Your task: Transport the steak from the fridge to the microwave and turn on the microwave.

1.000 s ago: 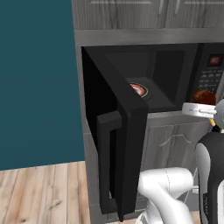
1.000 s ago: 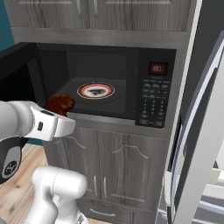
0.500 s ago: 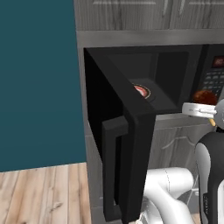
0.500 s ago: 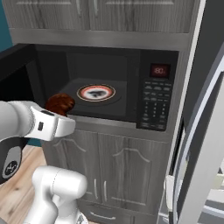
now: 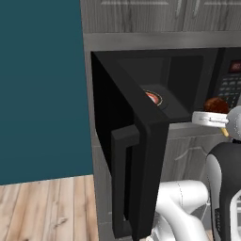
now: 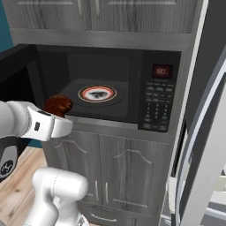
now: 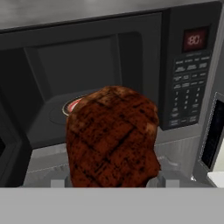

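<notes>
The steak, a dark reddish-brown lump with grill marks, is held in my gripper, which is shut on it just in front of the open microwave, at the left of its opening. In the hand view the steak hides most of my gripper, with the microwave cavity straight behind it. The left base view has the steak beyond the swung-out microwave door. The fridge stands at the right with its door open.
A round plate with an orange-white rim lies on the microwave floor. The keypad and red display sit right of the cavity. Grey wood-grain cabinets are below and above. The open door juts out on the left.
The whole picture has shifted slightly, so the camera has moved a little. The steak stays in my gripper in front of the microwave opening.
</notes>
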